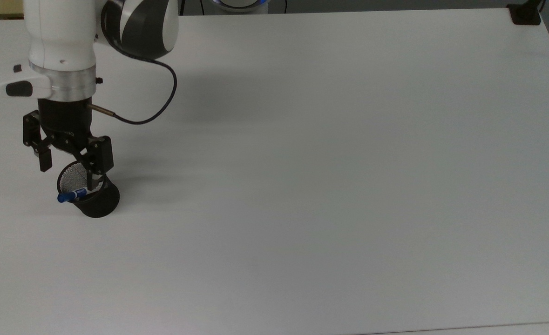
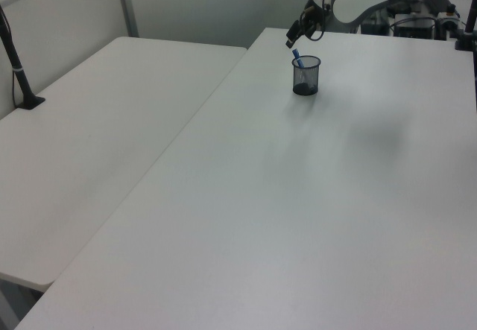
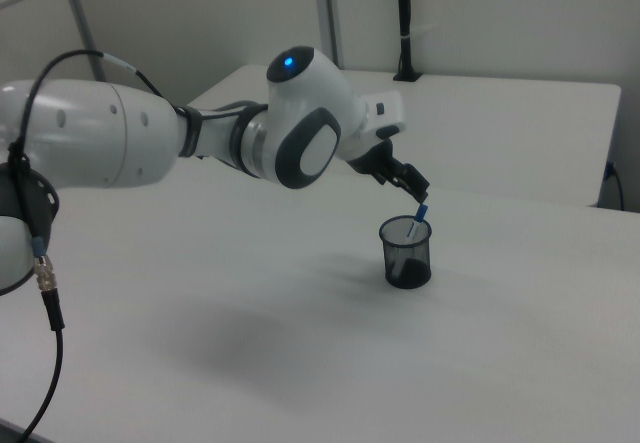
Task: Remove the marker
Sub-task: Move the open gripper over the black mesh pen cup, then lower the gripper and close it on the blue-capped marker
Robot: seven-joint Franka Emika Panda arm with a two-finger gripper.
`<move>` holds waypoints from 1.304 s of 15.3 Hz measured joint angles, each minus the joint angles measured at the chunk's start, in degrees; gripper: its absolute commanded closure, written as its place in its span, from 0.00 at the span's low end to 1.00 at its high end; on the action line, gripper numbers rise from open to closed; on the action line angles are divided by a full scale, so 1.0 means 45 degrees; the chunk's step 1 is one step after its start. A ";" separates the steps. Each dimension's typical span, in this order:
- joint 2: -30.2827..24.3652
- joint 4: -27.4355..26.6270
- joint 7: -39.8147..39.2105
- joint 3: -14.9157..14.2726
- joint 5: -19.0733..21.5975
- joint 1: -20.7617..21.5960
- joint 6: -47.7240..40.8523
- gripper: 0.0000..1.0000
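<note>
Marker (image 1: 75, 194): white barrel, blue cap, standing tilted in a black mesh cup (image 1: 98, 203) on the white table (image 1: 330, 163); cap pokes over the rim toward the top view's left. Lower barrel hidden inside the cup; label print too small to read.

Gripper (image 1: 68, 173): fingers spread wide, holding nothing, poised over the cup mouth. One fingertip overlaps the cup's opening in the top view; whether it touches the rim cannot be told.

Arm (image 3: 200, 138): base cut off at the right view's left edge.
</note>
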 measured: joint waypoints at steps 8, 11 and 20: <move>0.1056 0.0016 -0.0001 -0.0071 -0.0068 -0.0123 0.1753 0.27; 0.1274 0.0025 -0.0001 -0.0124 -0.0276 -0.0126 0.1908 0.54; 0.1339 0.0131 -0.0001 -0.0183 -0.0351 -0.0176 0.1918 0.90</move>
